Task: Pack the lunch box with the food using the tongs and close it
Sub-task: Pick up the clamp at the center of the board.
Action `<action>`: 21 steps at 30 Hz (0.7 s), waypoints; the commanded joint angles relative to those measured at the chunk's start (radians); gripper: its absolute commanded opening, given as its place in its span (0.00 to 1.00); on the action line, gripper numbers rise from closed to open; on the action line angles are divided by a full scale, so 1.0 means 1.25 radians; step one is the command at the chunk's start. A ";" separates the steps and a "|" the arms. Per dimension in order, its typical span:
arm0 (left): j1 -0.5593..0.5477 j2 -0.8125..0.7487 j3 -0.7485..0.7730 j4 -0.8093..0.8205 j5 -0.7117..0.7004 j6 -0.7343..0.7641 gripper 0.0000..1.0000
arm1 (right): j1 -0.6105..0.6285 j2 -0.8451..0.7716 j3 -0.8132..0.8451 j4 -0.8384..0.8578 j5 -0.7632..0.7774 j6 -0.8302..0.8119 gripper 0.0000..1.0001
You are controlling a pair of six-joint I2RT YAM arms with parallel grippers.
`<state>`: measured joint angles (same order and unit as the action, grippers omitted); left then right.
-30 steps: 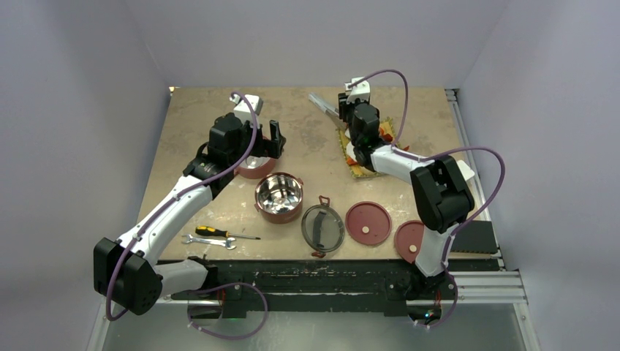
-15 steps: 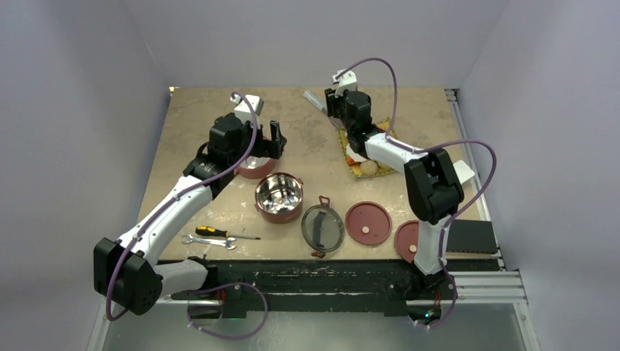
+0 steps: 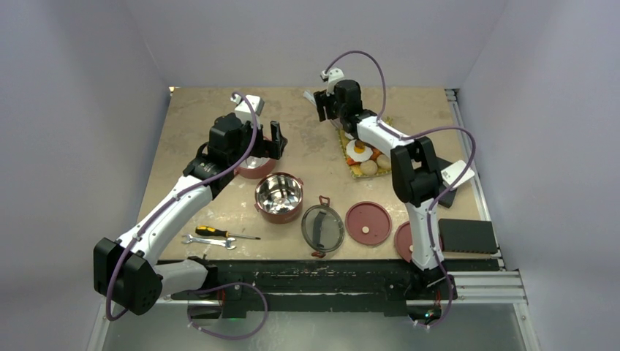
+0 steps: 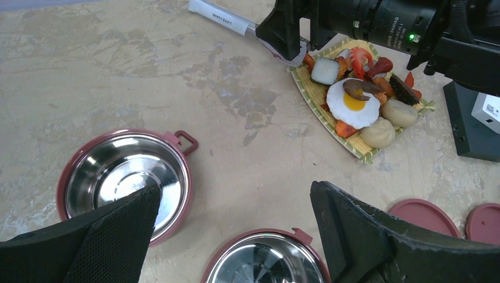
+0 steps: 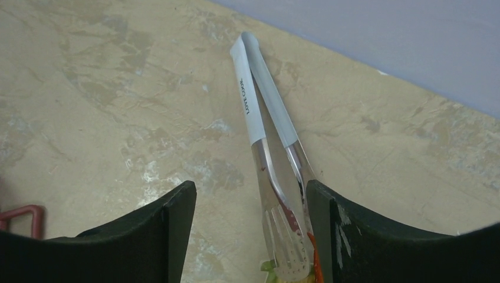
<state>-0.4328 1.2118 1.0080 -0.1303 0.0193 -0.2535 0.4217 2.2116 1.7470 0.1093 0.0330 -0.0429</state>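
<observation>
- Right wrist view: the long slim silver metal tongs (image 5: 259, 118), with white sleeves on their arms, lie flat on the mottled beige table (image 5: 88, 88). The joined end points to the far wall and the slotted tips sit at the mat's edge.
- The right gripper (image 5: 250, 191) hovers over the tongs with its jaws spread astride both arms. A gap shows on one side, so it grasps nothing. Whether the other finger touches the metal cannot be told.
- The left gripper (image 4: 234, 194) is fully released and holds nothing, above the two dusty-red round bowls (image 4: 183, 177), which stand uncovered side by side with their steel insides showing.
- The toy food sits on the yellow woven mat (image 4: 306, 88): a white-and-yellow fried egg (image 4: 352, 106), beige round buns (image 4: 377, 132), a white cube (image 4: 325, 69), and red and orange chunks.
- Two flat red disc lids (image 3: 368, 223) lie near the front right edge. The dark see-through handled lid (image 3: 322, 228) lies between them and the nearer bowl.
- The black-and-orange-handled screwdriver (image 3: 219, 232) and the small silver wrench (image 3: 208, 241) lie at the front left.
</observation>
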 commanded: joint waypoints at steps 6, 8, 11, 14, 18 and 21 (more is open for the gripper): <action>0.005 -0.001 0.034 0.007 0.012 -0.017 1.00 | -0.018 0.042 0.100 -0.086 -0.025 0.011 0.79; 0.005 0.001 0.035 0.007 0.014 -0.018 0.99 | -0.027 0.053 0.114 -0.102 -0.025 0.013 0.79; 0.005 0.004 0.035 0.006 0.015 -0.019 1.00 | -0.036 0.076 0.135 -0.129 -0.053 0.019 0.79; 0.005 0.004 0.036 0.006 0.013 -0.018 0.99 | -0.040 0.087 0.142 -0.145 -0.074 0.022 0.75; 0.005 0.005 0.036 0.005 0.014 -0.018 0.99 | -0.045 0.097 0.143 -0.155 -0.076 0.028 0.73; 0.005 0.006 0.035 0.005 0.015 -0.019 0.99 | -0.054 0.100 0.145 -0.157 -0.097 0.056 0.72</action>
<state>-0.4324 1.2152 1.0080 -0.1394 0.0235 -0.2543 0.3649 2.3417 1.8854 -0.0723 -0.0433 -0.0170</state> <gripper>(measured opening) 0.994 0.732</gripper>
